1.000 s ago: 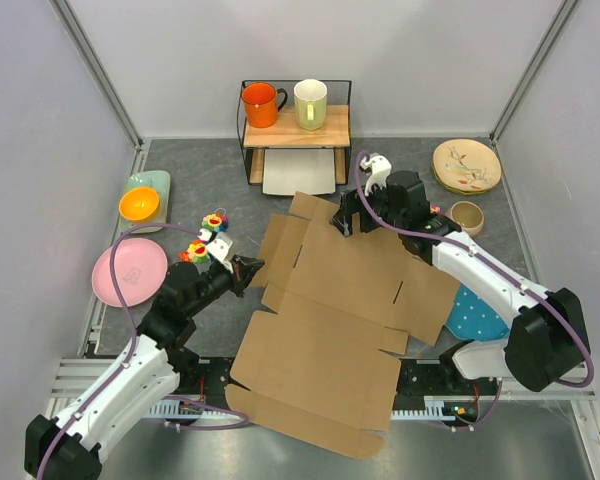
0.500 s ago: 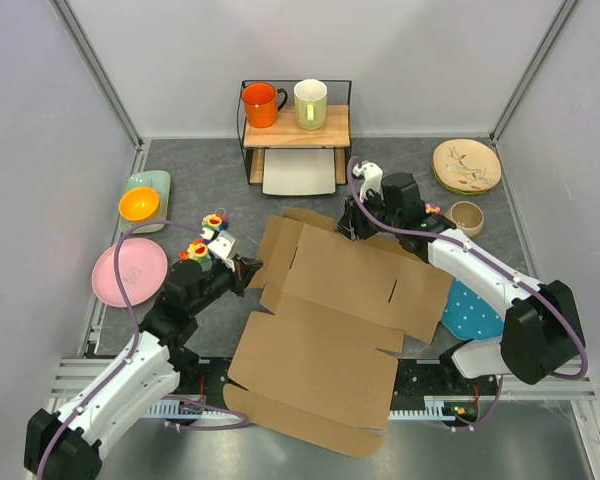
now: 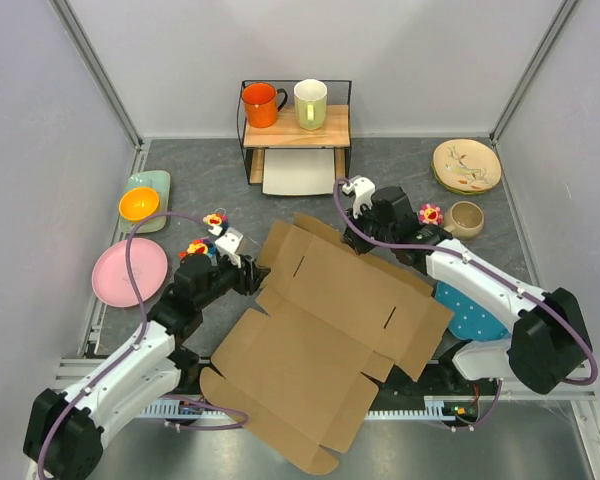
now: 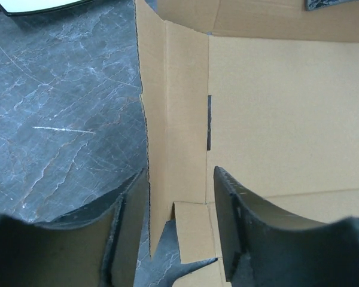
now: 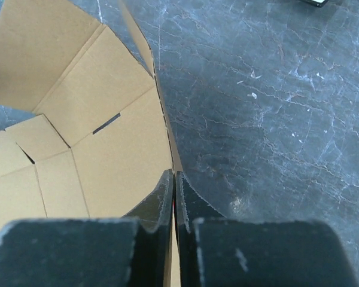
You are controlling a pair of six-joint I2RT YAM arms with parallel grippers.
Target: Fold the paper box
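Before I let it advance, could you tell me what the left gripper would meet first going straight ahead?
Most likely the paper box: the left gripper points at its narrow side flap, which lies between the open jaws. The flap is already close to the fingers.

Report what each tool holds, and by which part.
The right tool pinches the paper box by the edge of its far flap. The left tool holds nothing: its jaws stand open astride a left flap.

No word, label, brand or number can be read in any view — the paper box [image 3: 325, 320] shows only plain brown card.
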